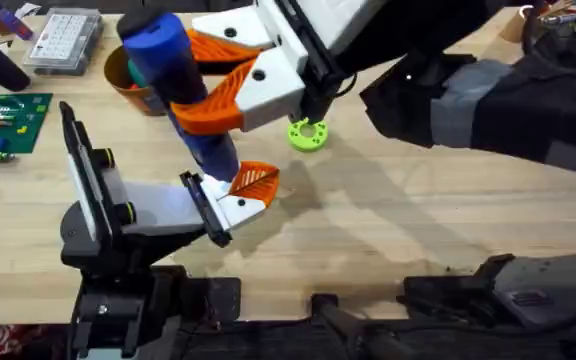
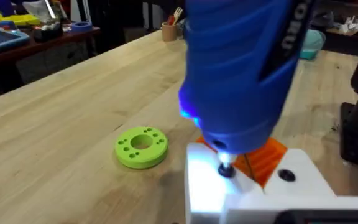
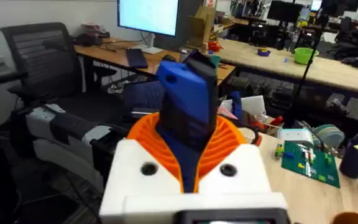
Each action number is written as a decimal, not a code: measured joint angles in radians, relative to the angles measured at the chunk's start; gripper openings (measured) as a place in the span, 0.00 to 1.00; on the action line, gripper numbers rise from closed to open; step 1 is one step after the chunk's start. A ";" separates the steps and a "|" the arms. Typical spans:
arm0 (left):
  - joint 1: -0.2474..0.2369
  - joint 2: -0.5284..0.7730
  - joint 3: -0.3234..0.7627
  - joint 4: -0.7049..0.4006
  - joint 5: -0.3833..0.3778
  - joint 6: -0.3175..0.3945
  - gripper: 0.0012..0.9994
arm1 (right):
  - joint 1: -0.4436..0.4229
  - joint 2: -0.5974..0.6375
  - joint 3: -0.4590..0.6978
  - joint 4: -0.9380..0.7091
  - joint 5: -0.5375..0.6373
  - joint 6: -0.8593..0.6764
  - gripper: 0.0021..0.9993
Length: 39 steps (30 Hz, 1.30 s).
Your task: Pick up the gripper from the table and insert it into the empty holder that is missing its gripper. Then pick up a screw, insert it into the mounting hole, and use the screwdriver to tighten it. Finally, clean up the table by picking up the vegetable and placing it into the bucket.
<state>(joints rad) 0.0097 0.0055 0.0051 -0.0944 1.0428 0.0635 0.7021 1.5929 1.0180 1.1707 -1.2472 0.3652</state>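
Observation:
The blue screwdriver (image 1: 173, 70) leans down over the table (image 1: 388, 220), and my right gripper (image 1: 193, 80) is shut on its body with orange pads on both sides. Its handle (image 3: 188, 99) rises between my white fingers. The lit bit tip (image 2: 225, 169) presses on the gripper (image 2: 207, 186), a white block with an orange fingertip (image 1: 251, 190) seated at the end plate of the grey holder (image 1: 143, 205). The screw is hidden under the bit. The bucket (image 1: 123, 75) stands partly behind the screwdriver. The vegetable is out of view.
A green disc (image 1: 308, 133) lies on the wood just beyond the holder, also near the bit (image 2: 140, 147). A clear compartment box (image 1: 63, 40) and a green toy-brick baseplate (image 1: 8, 120) sit at the far left. The right arm's dark bulk crosses the upper right.

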 joint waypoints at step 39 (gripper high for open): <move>0.000 0.000 0.000 0.001 -0.011 -0.010 0.02 | 0.001 0.025 0.000 0.065 0.006 0.014 0.07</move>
<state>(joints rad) 0.0097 0.0055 0.0051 -0.0935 1.0322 0.0535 0.7033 1.6182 1.0180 1.2352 -1.2412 0.3793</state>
